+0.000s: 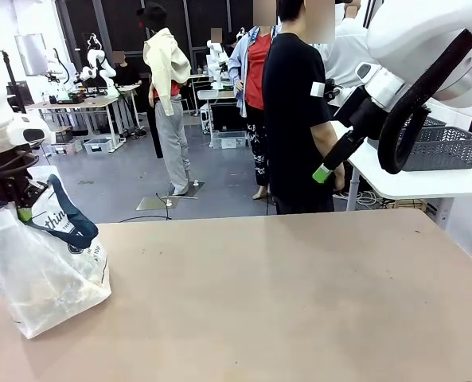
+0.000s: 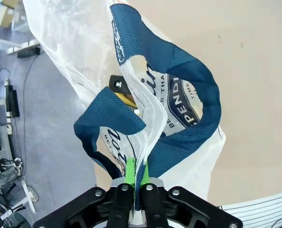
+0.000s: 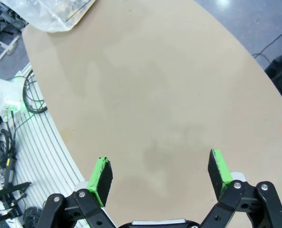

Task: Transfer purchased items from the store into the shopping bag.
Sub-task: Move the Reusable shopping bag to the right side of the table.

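I count one bag (image 1: 48, 263) on surface (image 1: 283, 302); left gripper (image 2: 136, 172) clamped on its plastic edge; right gripper (image 3: 160, 173) spread wide, empty.

1 shopping bag (image 1: 48, 270), 2 navy handles (image 2: 179, 95), 1 table (image 1: 299, 302), 2 grippers: left gripper (image 2: 137, 173), right gripper (image 3: 160, 175).

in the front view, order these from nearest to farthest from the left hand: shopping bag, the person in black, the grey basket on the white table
1. The shopping bag, at the table's left edge; the left hand is shut on its top.
2. The person in black, standing beyond the table's far edge, right of the middle.
3. The grey basket, on the white table at far right.
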`<state>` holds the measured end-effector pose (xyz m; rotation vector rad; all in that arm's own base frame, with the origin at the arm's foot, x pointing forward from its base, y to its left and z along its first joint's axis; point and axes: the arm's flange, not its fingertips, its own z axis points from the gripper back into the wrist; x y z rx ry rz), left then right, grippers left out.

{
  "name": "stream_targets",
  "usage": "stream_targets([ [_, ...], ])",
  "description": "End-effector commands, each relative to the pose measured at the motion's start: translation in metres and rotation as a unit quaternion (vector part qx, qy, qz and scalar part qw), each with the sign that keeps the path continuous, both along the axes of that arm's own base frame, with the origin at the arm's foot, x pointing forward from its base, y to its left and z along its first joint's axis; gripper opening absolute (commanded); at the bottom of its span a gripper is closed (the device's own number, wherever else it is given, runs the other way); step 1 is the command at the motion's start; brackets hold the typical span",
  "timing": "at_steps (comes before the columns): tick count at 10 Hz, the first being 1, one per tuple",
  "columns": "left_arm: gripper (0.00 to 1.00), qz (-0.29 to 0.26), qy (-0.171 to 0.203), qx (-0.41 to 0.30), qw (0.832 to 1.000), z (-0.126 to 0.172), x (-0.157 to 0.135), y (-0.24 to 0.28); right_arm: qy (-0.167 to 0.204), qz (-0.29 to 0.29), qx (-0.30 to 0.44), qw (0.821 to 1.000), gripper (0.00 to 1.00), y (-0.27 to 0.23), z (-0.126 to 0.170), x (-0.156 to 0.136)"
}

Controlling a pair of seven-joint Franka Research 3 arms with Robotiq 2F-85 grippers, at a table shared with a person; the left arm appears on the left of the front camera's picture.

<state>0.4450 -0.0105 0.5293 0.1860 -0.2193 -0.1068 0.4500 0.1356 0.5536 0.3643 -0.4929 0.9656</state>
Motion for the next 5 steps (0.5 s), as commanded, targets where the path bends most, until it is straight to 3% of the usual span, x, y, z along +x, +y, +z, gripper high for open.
stream_targets([
  [1,0.00,-0.013,0.003,0.005,1.000,0.0072,0.0052,0.0020,0.006,-0.006,0.002,1.000,1.00,0.0009,0.0000,0.0005],
  [3,0.00,-0.003,-0.001,0.001,1.000,0.0015,0.0008,-0.0008,0.006,-0.006,0.002,1.000,1.00,0.0009,0.0000,0.0005],
  [5,0.00,-0.049,-0.021,0.003,0.999,0.0089,0.0084,0.0055,0.006,-0.006,0.002,1.000,1.00,0.0009,0.0000,0.0005],
])
